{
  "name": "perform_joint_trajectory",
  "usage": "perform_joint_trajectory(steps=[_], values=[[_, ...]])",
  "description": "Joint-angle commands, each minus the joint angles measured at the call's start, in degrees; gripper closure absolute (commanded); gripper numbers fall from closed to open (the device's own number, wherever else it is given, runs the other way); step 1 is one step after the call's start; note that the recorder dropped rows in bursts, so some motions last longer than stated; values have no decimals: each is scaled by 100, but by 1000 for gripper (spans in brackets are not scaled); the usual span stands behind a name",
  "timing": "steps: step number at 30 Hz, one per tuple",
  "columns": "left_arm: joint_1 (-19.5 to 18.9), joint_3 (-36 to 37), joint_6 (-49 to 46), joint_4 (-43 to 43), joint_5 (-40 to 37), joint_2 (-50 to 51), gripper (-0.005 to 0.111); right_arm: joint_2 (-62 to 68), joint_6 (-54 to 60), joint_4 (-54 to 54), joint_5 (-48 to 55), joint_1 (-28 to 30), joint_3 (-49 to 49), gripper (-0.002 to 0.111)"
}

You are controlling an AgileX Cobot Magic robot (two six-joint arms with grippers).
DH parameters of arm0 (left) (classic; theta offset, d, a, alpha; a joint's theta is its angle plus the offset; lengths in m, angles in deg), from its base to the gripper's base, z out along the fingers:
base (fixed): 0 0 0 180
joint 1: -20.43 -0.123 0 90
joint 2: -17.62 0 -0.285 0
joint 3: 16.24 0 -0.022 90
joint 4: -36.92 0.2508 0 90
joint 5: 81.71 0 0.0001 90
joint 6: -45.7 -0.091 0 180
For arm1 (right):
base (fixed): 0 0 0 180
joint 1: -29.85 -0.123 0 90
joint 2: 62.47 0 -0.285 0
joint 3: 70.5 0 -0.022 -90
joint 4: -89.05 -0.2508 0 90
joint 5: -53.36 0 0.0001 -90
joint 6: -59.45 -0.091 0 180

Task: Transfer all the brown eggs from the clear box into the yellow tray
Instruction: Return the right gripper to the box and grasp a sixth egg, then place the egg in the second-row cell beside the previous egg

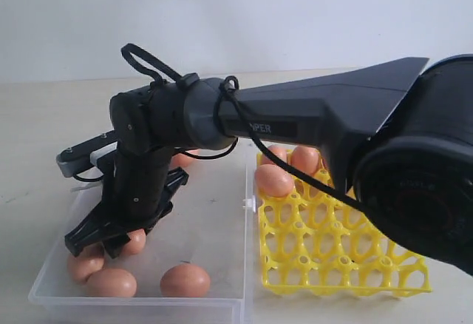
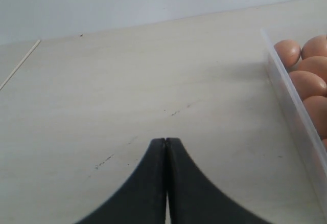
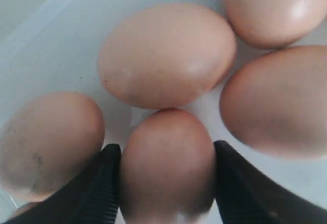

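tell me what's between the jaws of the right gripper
A brown egg lying in the clear box, with the jaws of the right gripper against its two sides. The right wrist view shows it.

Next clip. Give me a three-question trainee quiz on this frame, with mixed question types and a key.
1. True or false: the left gripper is shut over the bare table, outside the clear box.
2. The right gripper has its fingers either side of: A) a brown egg; B) a tray post; C) nothing.
3. Fill in: in the exterior view, the eggs seen in the yellow tray sit in its ___ rows (near/far).

Key: 1 true; 2 A; 3 far.
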Motion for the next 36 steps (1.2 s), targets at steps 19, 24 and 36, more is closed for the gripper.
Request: perform_joint_trajectory(steps=[19, 24, 36], values=[[33, -23, 29, -14, 52, -32, 107, -3828, 5, 228, -7478, 1021, 5957, 108], [33, -23, 29, -14, 52, -32, 107, -4206, 796, -564, -7894, 1554, 6968, 108], [33, -23, 29, -14, 52, -32, 107, -3774, 821, -829, -7880, 2032, 7160, 108]])
